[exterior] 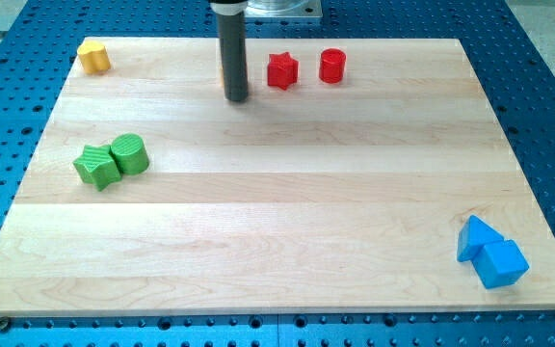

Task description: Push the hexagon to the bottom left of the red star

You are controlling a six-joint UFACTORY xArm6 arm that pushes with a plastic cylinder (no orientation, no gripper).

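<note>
Yellow hexagon (93, 56) mostly hidden behind my tip, near the red star (281, 70), my tip (237, 97) a bare rod holding nothing, just left of the star, blue perforated table (547, 116) around.

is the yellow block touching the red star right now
No: the yellow hexagon sits mostly hidden behind my tip, just left of the red star.

A red cylinder (331, 66) stands near the board's (258, 241) top edge. A green star (96, 166) touches a green cylinder (130, 154) at the view's left. A blue triangle (474, 236) and blue cube (502, 263) touch at bottom right.
</note>
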